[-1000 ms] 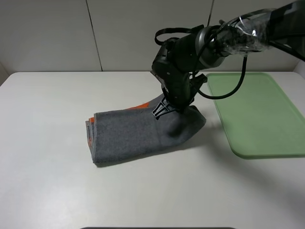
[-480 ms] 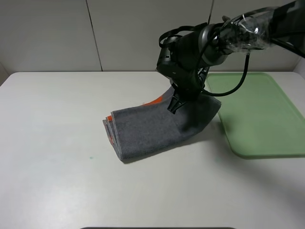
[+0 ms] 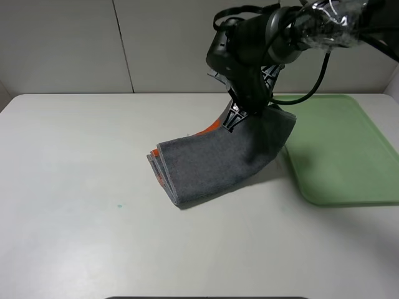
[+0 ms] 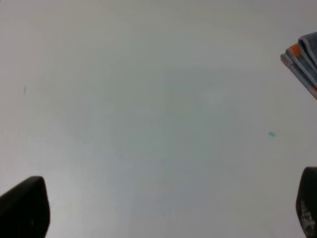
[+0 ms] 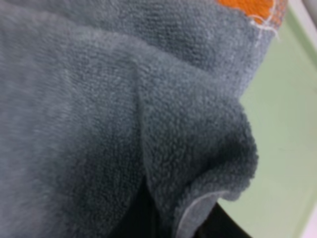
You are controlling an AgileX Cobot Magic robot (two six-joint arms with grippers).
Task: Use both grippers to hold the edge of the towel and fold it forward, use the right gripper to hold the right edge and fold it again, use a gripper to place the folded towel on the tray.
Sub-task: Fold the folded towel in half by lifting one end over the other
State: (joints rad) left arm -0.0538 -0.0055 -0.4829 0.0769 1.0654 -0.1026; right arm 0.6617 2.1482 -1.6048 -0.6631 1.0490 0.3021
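Folded grey towel (image 3: 212,165), long axis rising from table (image 3: 75,187) toward green tray (image 3: 349,156), raised end clamped in right gripper (image 3: 240,117), left gripper (image 4: 166,210) spread wide, empty.

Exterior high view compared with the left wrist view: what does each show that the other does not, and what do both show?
Only exterior high: the right gripper shut on the raised end of the towel, and the green tray. Only left wrist: the left gripper, open and empty. Both: the towel's layered grey-and-orange end resting on the white table.
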